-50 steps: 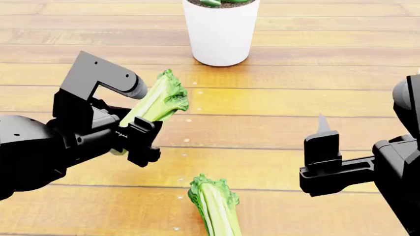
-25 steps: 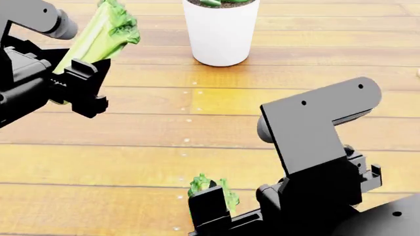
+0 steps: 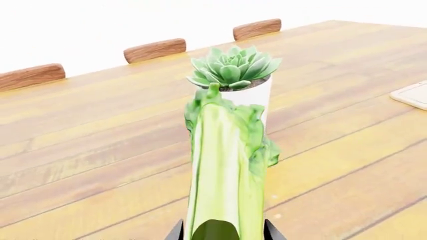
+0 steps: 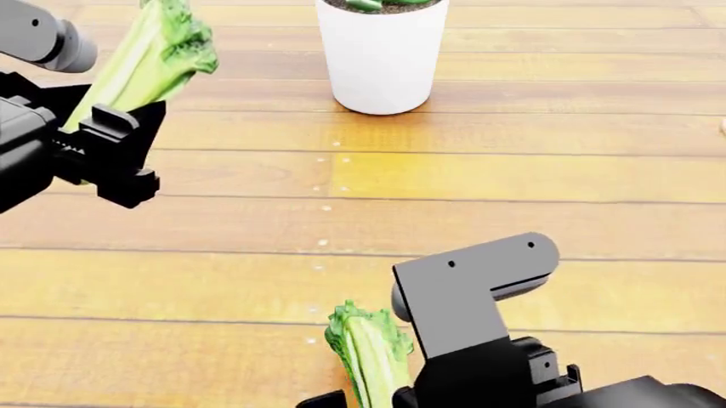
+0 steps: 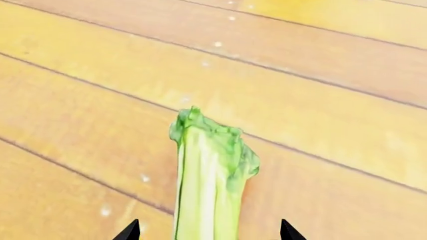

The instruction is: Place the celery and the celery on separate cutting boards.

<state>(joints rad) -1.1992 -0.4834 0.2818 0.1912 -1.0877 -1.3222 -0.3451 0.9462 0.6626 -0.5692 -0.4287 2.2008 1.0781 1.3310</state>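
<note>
Left gripper (image 4: 114,149), black, is closed around a short bunch of pale green ribbed celery with a dark leafy top (image 4: 148,55), held clear of the orange-brown plank tabletop (image 4: 511,170) at the far left. The bunch tilts up and away, leaves toward the white cylindrical pot with its green rosette plant (image 4: 382,55). In the left wrist view the stalk (image 3: 223,170) runs straight out from between the jaws, the pot (image 3: 257,97) behind it.

Second celery bunch (image 4: 369,348), same make, lies flat on the planks at the near edge, just beside the right arm's black housing (image 4: 477,306). Long axis runs near to far, leafy end away from the robot. In the right wrist view the stalk (image 5: 207,180) sits centred between two dark fingertips (image 5: 127,232), which stand wide apart on either side and do not touch it: right gripper (image 5: 207,232) is spread, aligned with the stalk and straddling it.

A corner of a pale beige flat board (image 3: 413,95) shows at the table's far side in the left wrist view, well apart from both bunches. The other board is out of sight.

Judgement: the right arm is placed to close across the lying bunch; the grip turns on squeezing across its width, not along it.
</note>
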